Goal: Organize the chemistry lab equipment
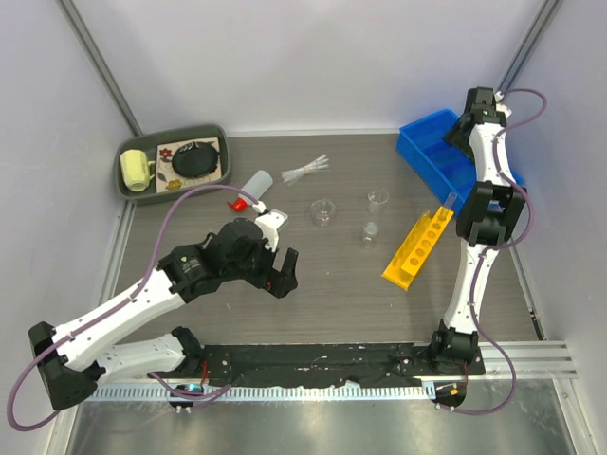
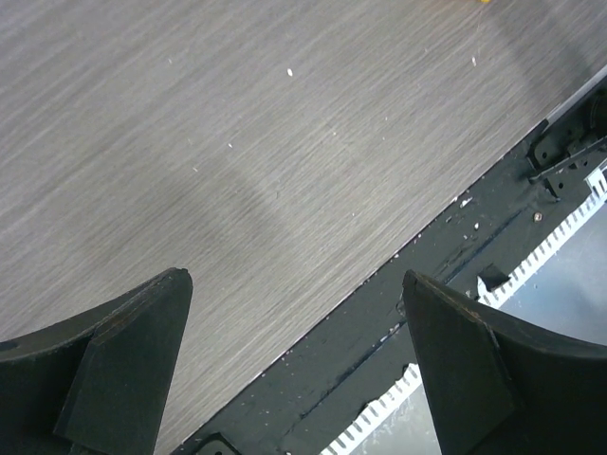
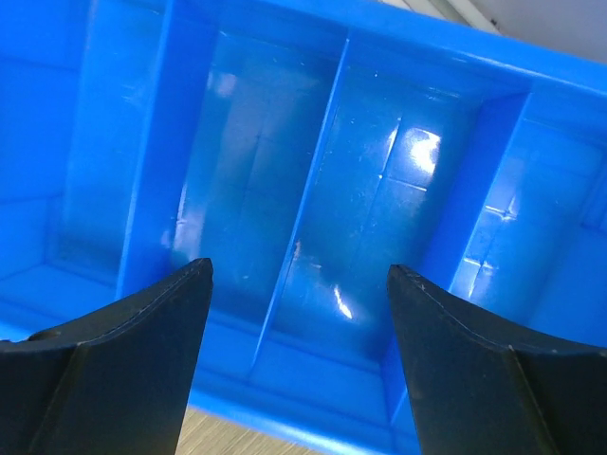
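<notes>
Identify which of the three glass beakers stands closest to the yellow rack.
The beaker nearest the arms' bases, just left of the yellow rack; the other two stand farther back, one well left.

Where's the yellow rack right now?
Top view, right of centre: the yellow rack lies diagonally on the table, between the small beakers and the right arm, near the blue bin.

Blue bin [image 1: 429, 142] partly behind right arm [image 1: 492, 156], pipettes [image 1: 305, 172] too small to count
</notes>
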You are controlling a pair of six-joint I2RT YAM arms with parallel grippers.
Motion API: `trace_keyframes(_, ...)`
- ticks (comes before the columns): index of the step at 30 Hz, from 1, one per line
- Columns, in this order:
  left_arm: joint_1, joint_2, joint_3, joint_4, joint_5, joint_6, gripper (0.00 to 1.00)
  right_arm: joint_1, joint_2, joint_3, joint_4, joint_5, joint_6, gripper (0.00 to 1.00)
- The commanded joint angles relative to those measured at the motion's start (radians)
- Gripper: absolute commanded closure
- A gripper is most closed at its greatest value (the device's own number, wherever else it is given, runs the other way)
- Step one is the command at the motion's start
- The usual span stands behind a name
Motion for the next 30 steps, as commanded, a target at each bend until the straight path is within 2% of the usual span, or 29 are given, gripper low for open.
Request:
trace_keyframes(1, 0.026, 0.014, -0.024, 0.056, 0.104, 0.010, 0.02, -0.013, 0.041, 0.062, 0.027, -0.026, -0.033, 0.20)
trace_keyframes(15, 0.057, 0.045, -0.031, 0.063, 0.141, 0.007, 0.02, -0.024, 0.193, 0.108, 0.053, -0.058, -0.054, 0.25)
trace_keyframes(18, 0.062, 0.051, -0.033, 0.063, 0.142, 0.007, 0.02, -0.024, 0.212, 0.105, 0.056, -0.068, -0.061, 0.34)
trace_keyframes(19, 0.065, 0.054, -0.033, 0.065, 0.144, 0.007, 0.02, -0.024, 0.222, 0.103, 0.054, -0.069, -0.064, 0.42)
trace_keyframes(22, 0.074, 0.066, -0.030, 0.065, 0.148, 0.009, 0.02, -0.026, 0.238, 0.096, 0.062, -0.084, -0.070, 0.53)
trace_keyframes(24, 0.082, 0.077, -0.025, 0.062, 0.150, 0.007, 0.02, -0.024, 0.244, 0.097, 0.066, -0.100, -0.076, 0.58)
trace_keyframes(27, 0.088, 0.083, -0.031, 0.062, 0.154, 0.007, 0.02, -0.026, 0.255, 0.096, 0.070, -0.106, -0.081, 0.79)
trace_keyframes(28, 0.089, 0.083, -0.031, 0.063, 0.153, 0.006, 0.02, -0.024, 0.256, 0.099, 0.071, -0.104, -0.082, 0.99)
trace_keyframes(30, 0.091, 0.083, -0.033, 0.063, 0.148, 0.006, 0.02, -0.026, 0.259, 0.094, 0.073, -0.110, -0.090, 0.99)
